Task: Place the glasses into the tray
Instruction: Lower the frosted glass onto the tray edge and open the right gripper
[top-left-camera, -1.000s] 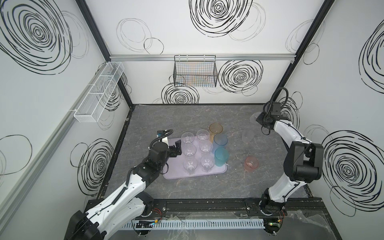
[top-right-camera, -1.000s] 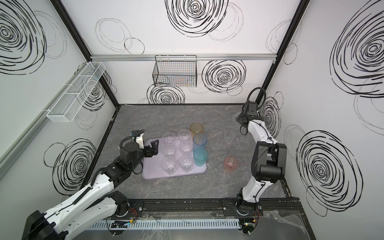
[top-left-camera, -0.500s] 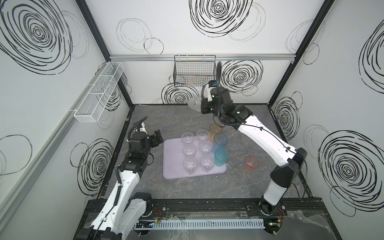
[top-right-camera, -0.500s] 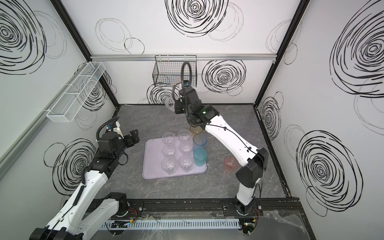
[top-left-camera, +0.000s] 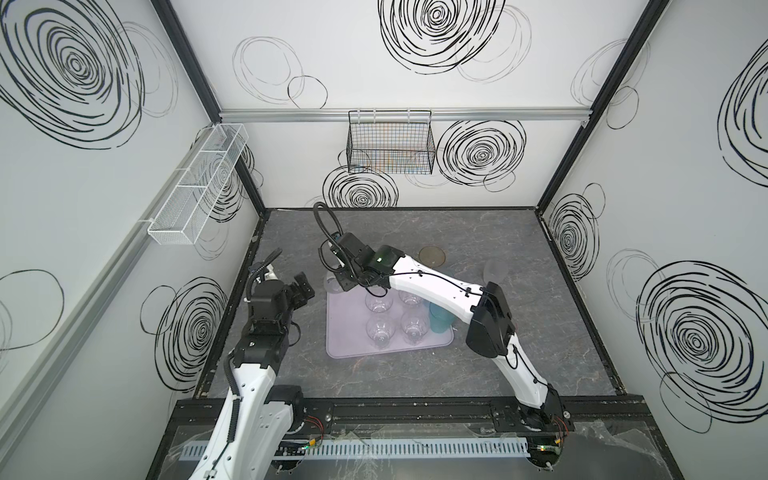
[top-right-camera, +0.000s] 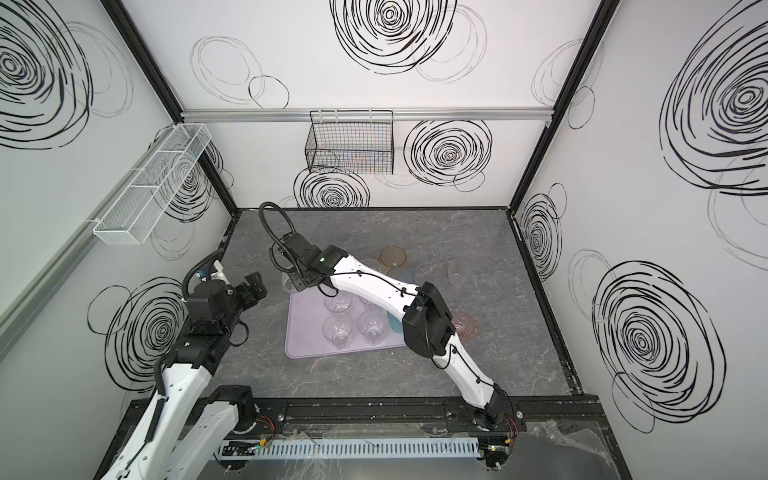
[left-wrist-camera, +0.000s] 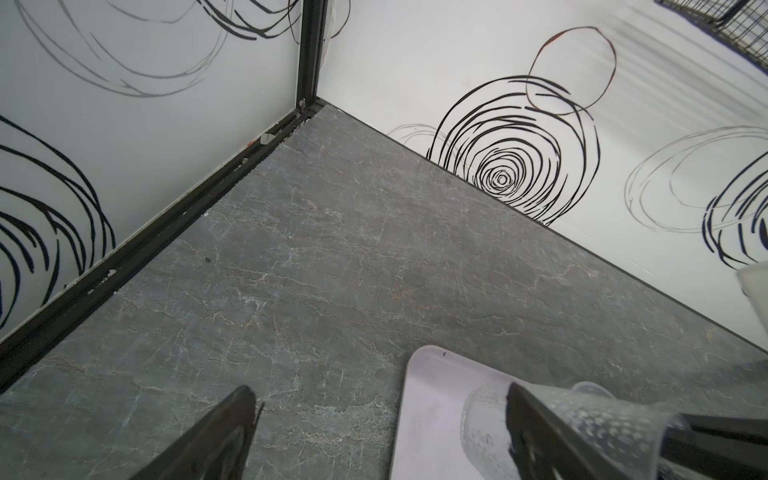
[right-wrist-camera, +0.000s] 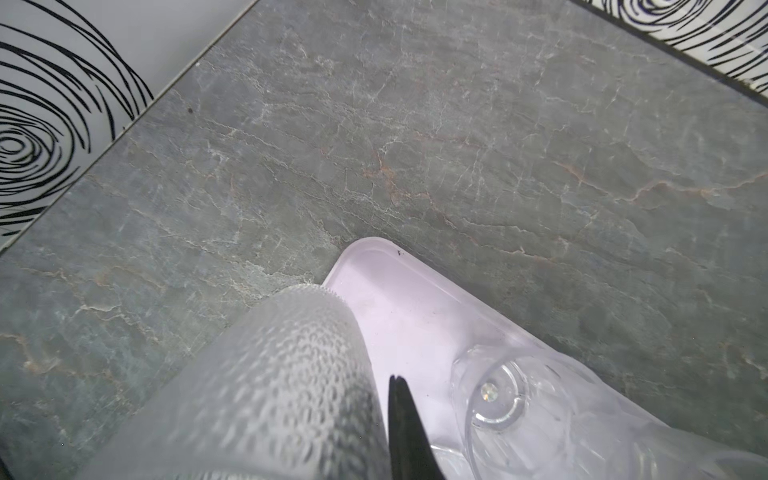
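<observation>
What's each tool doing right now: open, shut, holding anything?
Left tool: open, empty.
Right tool: shut on a frosted dimpled see-through tumbler, at a corner of the pale lilac rectangular tray.

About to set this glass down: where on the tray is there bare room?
The tray's strip nearest the open left hand is bare, from the far corner by the held glass to the near rim. The other half is crowded: clear glasses in rows, with the teal glass at the opposite edge.
</observation>
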